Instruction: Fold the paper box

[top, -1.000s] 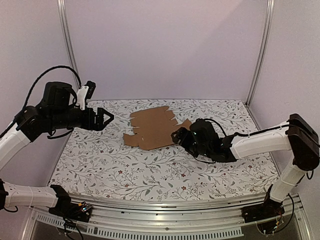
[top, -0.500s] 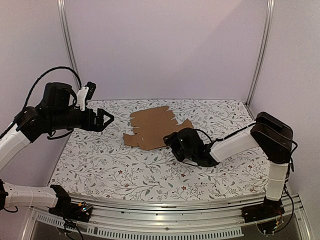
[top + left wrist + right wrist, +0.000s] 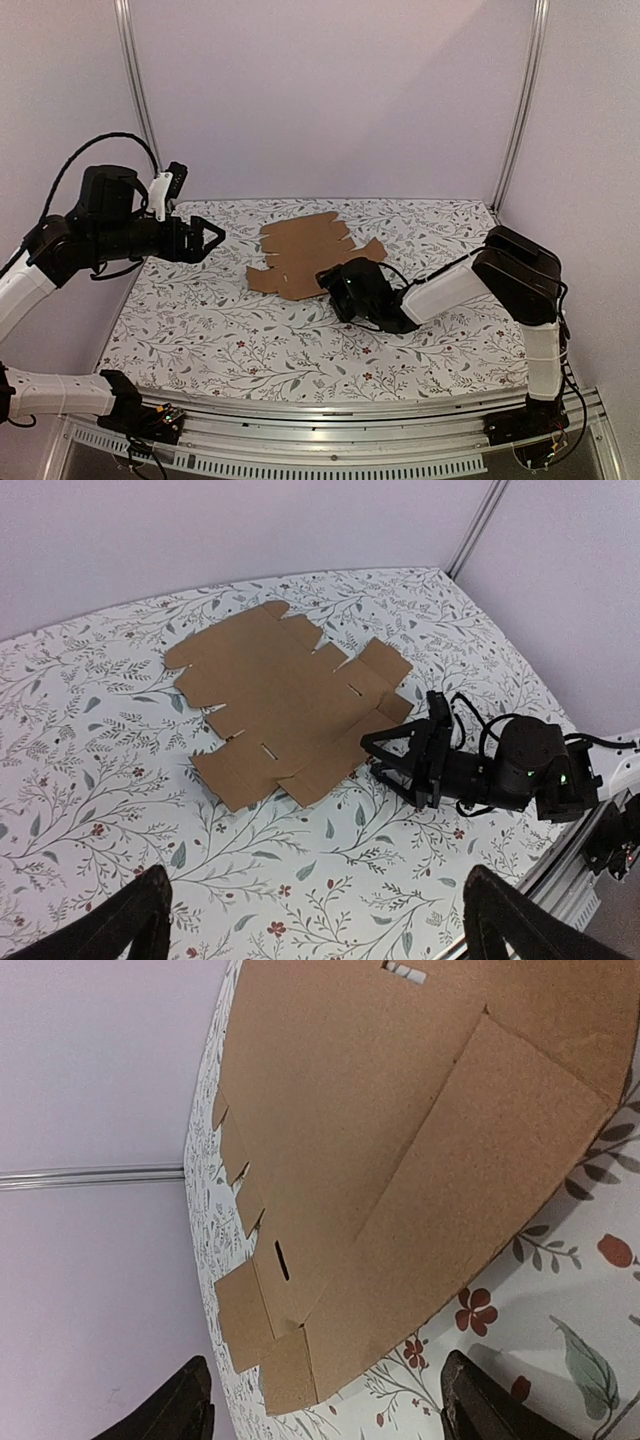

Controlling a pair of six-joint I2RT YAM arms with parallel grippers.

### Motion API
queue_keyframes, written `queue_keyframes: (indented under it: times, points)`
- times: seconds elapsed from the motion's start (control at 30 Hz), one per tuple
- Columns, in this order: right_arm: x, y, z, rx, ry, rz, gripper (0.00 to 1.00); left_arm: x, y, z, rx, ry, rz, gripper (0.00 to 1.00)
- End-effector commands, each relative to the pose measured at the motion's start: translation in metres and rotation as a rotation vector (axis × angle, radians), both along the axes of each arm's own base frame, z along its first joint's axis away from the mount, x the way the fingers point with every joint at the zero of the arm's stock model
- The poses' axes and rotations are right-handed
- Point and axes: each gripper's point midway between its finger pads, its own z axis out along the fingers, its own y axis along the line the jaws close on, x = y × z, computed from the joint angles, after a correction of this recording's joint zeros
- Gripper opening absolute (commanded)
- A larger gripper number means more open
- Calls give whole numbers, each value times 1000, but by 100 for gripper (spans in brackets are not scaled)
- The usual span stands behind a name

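- Desk [image 3: 250, 340]: floral cover. The box sits around the middle, a bit toward the back.
- Box [image 3: 305, 255]: not folded at all yet, just a flat brown die-cut sheet with flaps, tabs and a few slots. It looks thin and light. I'd guess it's stiff across the panels and bends only at the creases. It lies nearly flush, so a push probably slides it instead of lifting it.
- Right hand [image 3: 330, 280]: down low by the sheet's near right corner, fingers spread, nothing in them. Can't tell if it's touching the edge.
- Left hand [image 3: 213, 236]: up in the air off to the left, well apart from the sheet, also spread and empty.
- Near flap [image 3: 470, 1160]: I'd pinch here, at its free edge, with the other hand pinning the middle.
- Small tabs [image 3: 245, 1315]: look flimsy, so I'd avoid grabbing those.
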Motion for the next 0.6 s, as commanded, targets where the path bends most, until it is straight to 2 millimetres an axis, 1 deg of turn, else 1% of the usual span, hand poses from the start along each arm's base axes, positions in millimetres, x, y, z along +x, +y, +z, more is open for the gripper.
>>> queue_keyframes:
  times: [0.0,0.3,0.4,0.57]
  points:
    - [3,8,-11,5,19,-11,76,-4,0,-1,-4,-1,-8,100]
    - [11,7,-28,-28,28,-54,71,-2,3,1,-12,-6,2,100]
    - [14,9,-32,-32,30,-61,68,-4,0,1,-24,2,-14,100]
    - [19,13,-37,-31,34,-67,58,-3,1,0,-28,3,-13,100]
